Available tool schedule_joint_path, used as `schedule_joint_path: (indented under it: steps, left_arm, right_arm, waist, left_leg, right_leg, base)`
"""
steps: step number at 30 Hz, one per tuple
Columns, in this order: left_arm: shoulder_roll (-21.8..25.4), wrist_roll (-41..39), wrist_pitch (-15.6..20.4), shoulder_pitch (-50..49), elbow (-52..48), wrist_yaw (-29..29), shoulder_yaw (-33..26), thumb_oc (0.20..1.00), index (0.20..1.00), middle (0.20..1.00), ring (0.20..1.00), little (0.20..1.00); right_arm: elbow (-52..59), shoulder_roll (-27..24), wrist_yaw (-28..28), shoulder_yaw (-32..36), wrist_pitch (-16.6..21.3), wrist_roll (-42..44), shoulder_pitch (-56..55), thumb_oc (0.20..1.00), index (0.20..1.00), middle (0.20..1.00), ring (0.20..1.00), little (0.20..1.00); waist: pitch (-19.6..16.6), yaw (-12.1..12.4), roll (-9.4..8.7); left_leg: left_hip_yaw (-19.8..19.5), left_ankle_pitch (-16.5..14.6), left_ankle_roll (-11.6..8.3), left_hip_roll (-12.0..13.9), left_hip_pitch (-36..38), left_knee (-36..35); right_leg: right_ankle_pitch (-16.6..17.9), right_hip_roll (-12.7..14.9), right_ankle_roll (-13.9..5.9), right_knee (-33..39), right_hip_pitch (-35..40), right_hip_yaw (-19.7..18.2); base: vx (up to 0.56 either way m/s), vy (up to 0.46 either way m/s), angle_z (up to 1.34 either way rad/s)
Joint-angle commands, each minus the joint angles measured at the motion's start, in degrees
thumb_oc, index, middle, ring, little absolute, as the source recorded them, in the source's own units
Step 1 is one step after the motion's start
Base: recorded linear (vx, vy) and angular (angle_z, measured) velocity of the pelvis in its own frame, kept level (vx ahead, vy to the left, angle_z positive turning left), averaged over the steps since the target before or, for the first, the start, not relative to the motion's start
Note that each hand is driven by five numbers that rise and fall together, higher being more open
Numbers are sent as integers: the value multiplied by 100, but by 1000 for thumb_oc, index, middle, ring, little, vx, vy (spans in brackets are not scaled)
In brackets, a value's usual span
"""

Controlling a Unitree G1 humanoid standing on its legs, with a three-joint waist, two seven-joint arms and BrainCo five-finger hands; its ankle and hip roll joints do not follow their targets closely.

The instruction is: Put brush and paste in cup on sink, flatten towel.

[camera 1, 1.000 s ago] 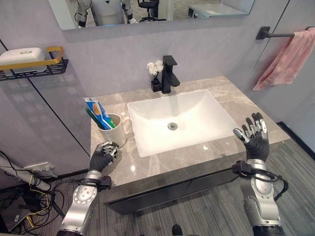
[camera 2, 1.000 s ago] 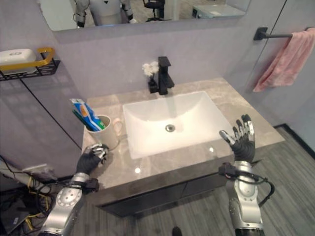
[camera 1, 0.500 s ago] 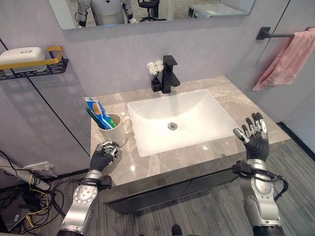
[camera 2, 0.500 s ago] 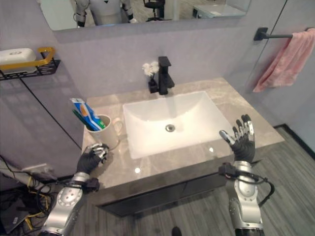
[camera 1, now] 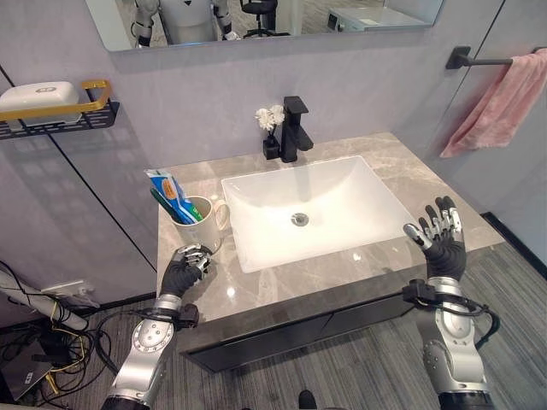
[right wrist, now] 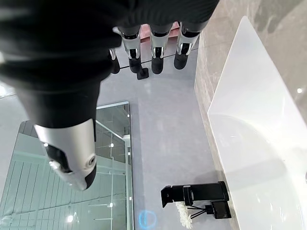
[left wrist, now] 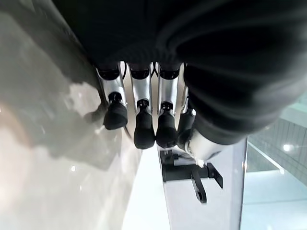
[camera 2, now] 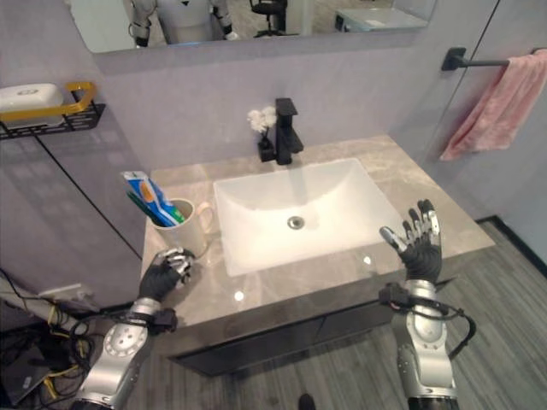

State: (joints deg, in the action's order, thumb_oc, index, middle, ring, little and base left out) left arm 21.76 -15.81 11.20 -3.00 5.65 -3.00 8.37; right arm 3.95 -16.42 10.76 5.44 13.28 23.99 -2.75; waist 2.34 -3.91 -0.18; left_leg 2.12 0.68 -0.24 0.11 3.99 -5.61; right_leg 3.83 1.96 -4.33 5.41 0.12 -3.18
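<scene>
Grey stone worktop [camera 1: 342, 273] with a white rectangular sink [camera 1: 316, 209] set in its middle. White cup [camera 1: 202, 224] stands on the worktop at centre left of the frame, just left of the sink, handle turned toward the basin. Inside the cup, leaning to the upper left: a blue and white paste tube [camera 1: 171, 196] and a green brush [camera 1: 162, 206] alongside it, both sticking out above the rim. Left hand [camera 1: 182, 271] sits at lower left, over the worktop's front edge just below the cup; whether it touches the cup, cannot tell. Its fingers [left wrist: 144, 124] are curled inward with nothing between them, dark tips bunched in a row close above the stone surface in the left wrist view. Right hand [camera 1: 442, 246] is raised at right of the frame, beside the sink's right front corner, palm toward the basin, fingers [right wrist: 158, 52] straight and spread, holding nothing. Black faucet [camera 1: 295, 130] stands behind the sink at upper centre, a small black vase with white flowers [camera 1: 271, 128] just left of it. Pink towel [camera 1: 500, 107] hangs bunched and crooked from a black wall bar [camera 1: 479, 59] at upper right, well apart from both hands. Black wire shelf [camera 1: 60, 115] with a yellow rail on the wall at upper left carries a white soap dish [camera 1: 38, 94].
</scene>
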Motion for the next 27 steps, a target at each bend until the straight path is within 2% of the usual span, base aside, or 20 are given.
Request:
schedule_joint_path:
  steps: [1, 12, 27]
  left_arm:
    - [163, -123, 209, 632, 23, 154, 0, 200, 200, 200, 200, 200]
    - [190, -160, 195, 669, 12, 279, 111, 200, 200, 200, 200, 200]
    - [462, 55, 225, 798, 147, 115, -261, 200, 200, 200, 200, 200]
  right_arm:
    - [121, 28, -121, 140, 159, 173, 194, 1000, 1000, 1000, 1000, 1000]
    - [94, 48, -161, 118, 129, 224, 184, 1000, 1000, 1000, 1000, 1000]
    - [26, 10, -255, 190, 95, 255, 129, 1000, 1000, 1000, 1000, 1000]
  waist:
    - [57, -22, -242]
    - [54, -37, -215]
    - [33, -42, -209]
  left_leg:
    - [-192, -1033, 10, 155, 516, 61]
    - [-197, -1041, 10, 134, 522, 61]
    - [-210, -1033, 9, 129, 493, 61]
  right_leg:
    - [-734, 400, -343, -41, 458, 377]
    - [-737, 417, -347, -41, 478, 422]
    - [-725, 438, -359, -41, 445, 440]
  base:
    - [0, 0, 0]
    - [0, 0, 0]
    - [0, 0, 0]
